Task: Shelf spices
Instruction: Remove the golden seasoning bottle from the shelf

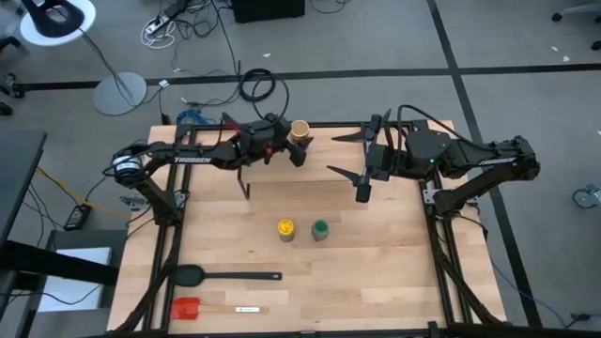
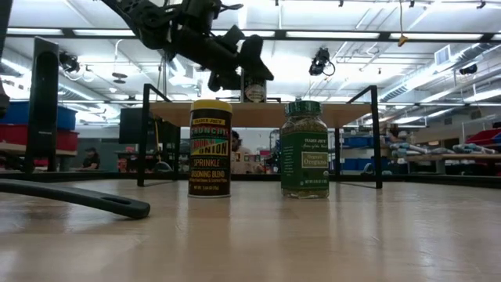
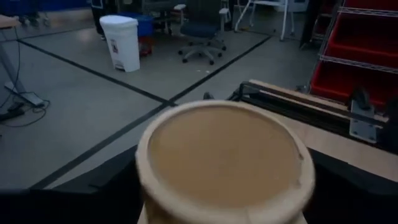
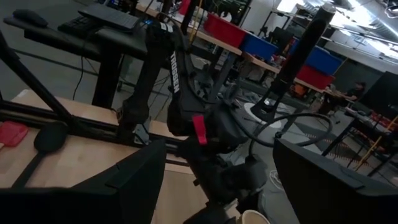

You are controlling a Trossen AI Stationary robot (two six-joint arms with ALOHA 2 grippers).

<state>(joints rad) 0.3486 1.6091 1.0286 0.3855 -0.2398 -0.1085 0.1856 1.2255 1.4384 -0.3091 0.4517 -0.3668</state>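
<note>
L gripper (image 1: 297, 143) pinches the tan-topped jar (image 1: 300, 129), fingers pressed on its sides, holding it up at the far edge of the table (image 1: 394, 272). In the low view the jar (image 2: 253, 88) sits just at or above the shelf (image 2: 258, 114) board; can't tell if it's touching. L wrist view is filled w/ the jar's round tan top (image 3: 225, 155).

Yellow-lidded jar (image 1: 285, 229) and green-lidded jar (image 1: 320, 230) stand upright mid-table, just beside each other, not touching, nearer the camera side than the shelf. Low view: yellow-lidded jar (image 2: 210, 147) and green-lidded jar (image 2: 304, 149) in front of the shelf, a gap between them.

R gripper (image 1: 349, 155) hangs over the table's far half, to the R of the held jar, fingers spread wide, holding nothing.

Black spoon (image 1: 225, 276) and red spatula (image 1: 202, 309) lie near the table's front-L corner, well apart from the jars.
</note>
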